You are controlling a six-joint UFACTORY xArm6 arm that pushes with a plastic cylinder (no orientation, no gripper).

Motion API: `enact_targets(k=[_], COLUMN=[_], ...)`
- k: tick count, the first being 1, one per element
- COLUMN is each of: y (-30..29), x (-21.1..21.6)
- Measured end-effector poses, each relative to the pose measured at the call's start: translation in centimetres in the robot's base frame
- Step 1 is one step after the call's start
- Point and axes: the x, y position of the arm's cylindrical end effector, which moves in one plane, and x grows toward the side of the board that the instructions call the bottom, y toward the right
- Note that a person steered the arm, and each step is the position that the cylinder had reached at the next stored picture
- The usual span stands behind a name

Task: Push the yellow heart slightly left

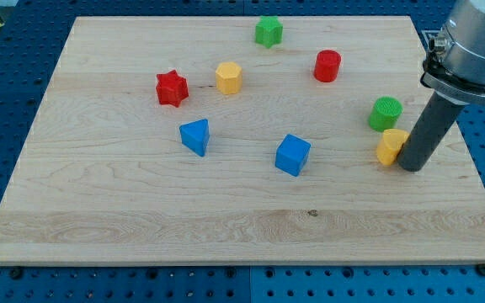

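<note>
The yellow heart [391, 146] lies on the wooden board near the view's right edge, just below a green cylinder [386, 113]. My tip [411, 167] rests on the board right against the heart's right side, slightly lower. The dark rod rises up and to the right from there, partly covering the heart's right edge.
Other blocks on the board [141, 210]: a blue cube [292, 155] in the middle, a blue triangular block [196, 136], a red star [172, 88], a yellow hexagon [228, 77], a red cylinder [327, 66], a green star [269, 31] at the top.
</note>
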Motion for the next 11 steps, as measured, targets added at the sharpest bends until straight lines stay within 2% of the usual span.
enact_targets(k=[3, 5, 7, 9, 11], y=[-4.9, 0.3, 1.1, -5.7, -7.3], x=[-1.7, -2.5, -4.1, -4.6, -8.8])
